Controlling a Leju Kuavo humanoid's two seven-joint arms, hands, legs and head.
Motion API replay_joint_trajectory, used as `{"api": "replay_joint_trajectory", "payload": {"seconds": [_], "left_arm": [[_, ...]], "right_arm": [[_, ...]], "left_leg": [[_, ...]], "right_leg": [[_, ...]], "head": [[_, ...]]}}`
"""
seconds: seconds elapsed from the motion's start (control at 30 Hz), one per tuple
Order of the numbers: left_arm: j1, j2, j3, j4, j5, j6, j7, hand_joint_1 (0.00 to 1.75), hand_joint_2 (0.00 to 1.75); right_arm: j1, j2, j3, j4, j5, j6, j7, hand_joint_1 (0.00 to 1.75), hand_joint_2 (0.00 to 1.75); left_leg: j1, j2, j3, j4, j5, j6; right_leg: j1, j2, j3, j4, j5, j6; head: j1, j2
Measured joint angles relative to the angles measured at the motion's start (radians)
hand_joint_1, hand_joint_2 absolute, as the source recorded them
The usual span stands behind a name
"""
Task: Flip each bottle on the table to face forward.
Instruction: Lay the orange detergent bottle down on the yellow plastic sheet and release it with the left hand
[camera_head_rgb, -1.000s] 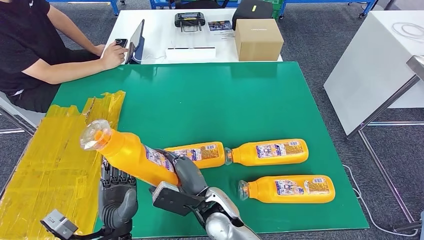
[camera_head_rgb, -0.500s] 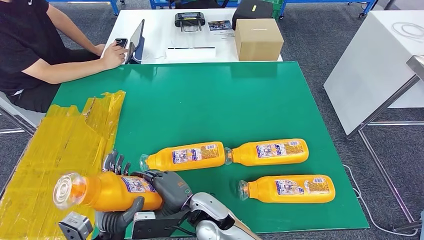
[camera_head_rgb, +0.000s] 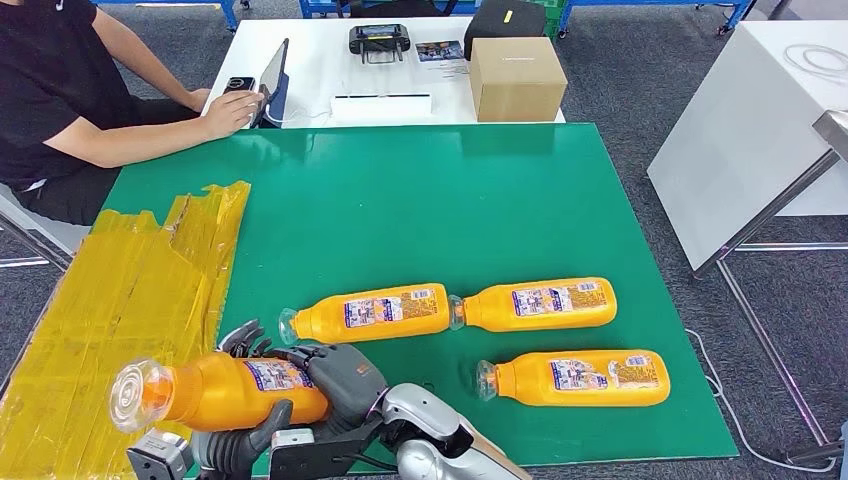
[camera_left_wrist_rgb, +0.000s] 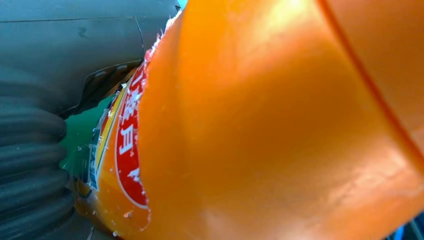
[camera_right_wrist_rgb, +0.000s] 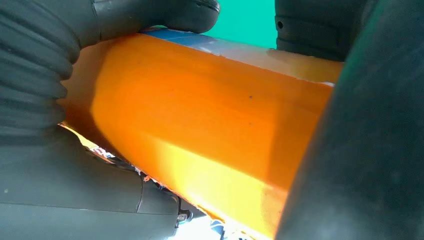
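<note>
Head view: we see our right hand (camera_head_rgb: 335, 375) and left hand (camera_head_rgb: 240, 435) both clamped around one orange bottle (camera_head_rgb: 225, 390), lying sideways, cap pointing away from the right hand over the yellow sheet (camera_head_rgb: 110, 300). Three more bottles (camera_head_rgb: 370, 312) lie on the green mat (camera_head_rgb: 420, 200) just beyond the hands, labels up.

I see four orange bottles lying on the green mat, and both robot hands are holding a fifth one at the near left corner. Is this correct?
Not quite: the head view shows three bottles lying on the green mat, not four. The nearest lies at. Both hands, left and right, do hold one more bottle at the near left corner.
</note>
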Motion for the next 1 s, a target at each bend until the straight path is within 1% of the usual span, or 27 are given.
{"api": "replay_joint_trajectory", "payload": {"seconds": [0.27,0.43,0.6,0.63,0.73,0.77,0.9,1.0], "left_arm": [[0.003,0.0,0.002,0.0,0.005,-0.004,-0.005,1.75,1.75],[-0.005,0.0,0.022,-0.036,0.015,-0.021,-0.014,1.75,1.75],[-0.009,0.0,0.026,-0.044,0.011,-0.021,-0.014,1.75,1.75],[-0.01,0.0,0.026,-0.045,0.011,-0.021,-0.014,1.75,1.75],[-0.01,0.0,0.027,-0.047,0.008,-0.021,-0.014,1.75,1.75],[-0.011,0.0,0.027,-0.049,0.003,-0.019,-0.015,1.75,1.75],[-0.021,0.004,0.03,-0.068,-0.057,0.02,-0.016,1.75,1.75],[-0.034,0.012,0.047,-0.082,-0.164,0.098,-0.015,1.75,1.75]], "right_arm": [[0.001,0.0,0.0,0.0,0.0,-0.001,0.002,1.75,1.75],[0.009,0.007,-0.005,-0.023,-0.005,-0.043,0.055,1.75,1.75],[0.012,0.007,-0.008,-0.033,-0.005,-0.047,0.06,1.75,1.75],[0.012,0.007,-0.008,-0.033,-0.005,-0.047,0.06,1.61,1.75],[0.013,0.007,-0.009,-0.035,-0.005,-0.051,0.061,0.3,0.44],[0.015,0.006,-0.01,-0.038,-0.005,-0.058,0.064,0.0,0.0],[0.026,-0.006,-0.035,-0.065,0.0,-0.091,0.079,0.0,0.0],[0.029,-0.025,-0.076,-0.098,0.001,-0.095,0.084,0.0,0.0]], "left_leg": [[0.0,0.0,0.0,0.0,0.0,0.0],[0.0,0.0,0.0,0.0,0.0,0.0],[0.0,0.0,0.0,0.0,0.0,0.0],[0.0,0.0,0.0,0.0,0.0,0.0],[0.0,0.0,0.0,0.0,0.0,0.0],[0.0,0.0,0.0,0.0,0.0,0.0],[0.0,0.0,0.0,0.0,0.0,0.0],[0.0,0.0,0.0,0.0,0.0,0.0]], "right_leg": [[0.0,0.0,0.0,0.0,0.0,0.0],[0.0,0.0,0.0,0.0,0.0,0.0],[0.0,0.0,0.0,0.0,0.0,0.0],[0.0,0.0,0.0,0.0,0.0,0.0],[0.0,0.0,0.0,0.0,0.0,0.0],[0.0,0.0,0.0,0.0,0.0,0.0],[0.0,0.0,0.0,0.0,0.0,0.0],[0.0,0.0,0.001,0.0,0.0,0.0]], "head": [[0.0,0.0],[0.0,0.0],[0.0,0.0],[0.0,0.0],[0.0,0.0],[0.0,0.0],[0.0,0.0],[0.0,0.0]]}}
